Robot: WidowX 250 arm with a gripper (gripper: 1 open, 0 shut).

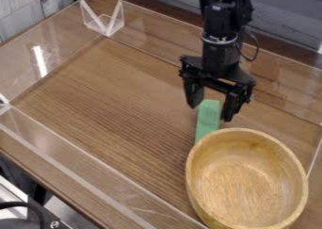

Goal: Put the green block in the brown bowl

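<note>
The green block lies flat on the wooden table, its near end close to the far rim of the brown bowl. My gripper hangs straight down over the block's far half, open, with one dark finger on each side of the bar. The block's top end is visible below the gripper body. The bowl is a wide, shallow wooden dish at the front right, with nothing in it.
Clear acrylic walls enclose the table on the left and front. A small clear stand sits at the back left. The table's front edge runs diagonally at the lower left.
</note>
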